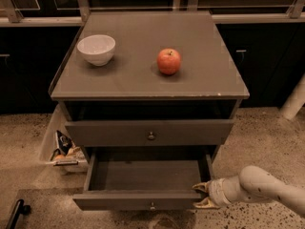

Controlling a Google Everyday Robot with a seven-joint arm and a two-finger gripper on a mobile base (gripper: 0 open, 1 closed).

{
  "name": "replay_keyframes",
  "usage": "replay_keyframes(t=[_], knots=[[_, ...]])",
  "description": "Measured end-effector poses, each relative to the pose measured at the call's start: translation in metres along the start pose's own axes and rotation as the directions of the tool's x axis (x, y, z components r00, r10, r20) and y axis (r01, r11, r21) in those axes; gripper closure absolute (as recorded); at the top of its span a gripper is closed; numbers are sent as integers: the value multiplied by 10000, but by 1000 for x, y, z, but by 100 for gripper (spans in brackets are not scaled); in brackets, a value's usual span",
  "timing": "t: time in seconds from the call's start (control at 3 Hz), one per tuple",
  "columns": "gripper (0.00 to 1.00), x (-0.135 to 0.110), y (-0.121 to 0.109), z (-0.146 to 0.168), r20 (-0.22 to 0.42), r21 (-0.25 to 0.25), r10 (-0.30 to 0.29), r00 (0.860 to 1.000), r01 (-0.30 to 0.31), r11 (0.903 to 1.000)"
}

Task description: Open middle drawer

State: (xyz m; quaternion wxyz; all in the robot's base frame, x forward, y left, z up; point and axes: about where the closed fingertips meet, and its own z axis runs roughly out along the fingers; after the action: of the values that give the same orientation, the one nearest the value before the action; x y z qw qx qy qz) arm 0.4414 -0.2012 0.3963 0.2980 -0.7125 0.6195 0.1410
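The middle drawer (143, 199) is the low-fronted grey drawer with a small round knob (151, 205). It stands pulled well out, and its plain grey inside (145, 174) is bare. My gripper (201, 196) is at the right end of its front panel, coming in from the lower right on a white arm (267, 187). Its two yellowish fingers (199, 187) stand apart, one at the panel's top edge and one lower, in front of it. Whether they press on the panel I cannot tell.
Above is a taller-fronted drawer (114, 133) with its own knob. On the cabinet top (214, 75) stand a white bowl (96, 48) and a red apple (168, 61). A side bin with packets (64, 151) hangs at the left. The floor is speckled.
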Motion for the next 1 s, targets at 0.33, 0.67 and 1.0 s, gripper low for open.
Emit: replay_keyframes(t=[0.33,0.67,1.0], knots=[[82,2,17,-5,151,-75,-150,9998,151,9999],[100,1,20,-7,158,-77,-159,9997,160,9998],[100,2,36,-13,256,-93,-319,9992,321,9994]])
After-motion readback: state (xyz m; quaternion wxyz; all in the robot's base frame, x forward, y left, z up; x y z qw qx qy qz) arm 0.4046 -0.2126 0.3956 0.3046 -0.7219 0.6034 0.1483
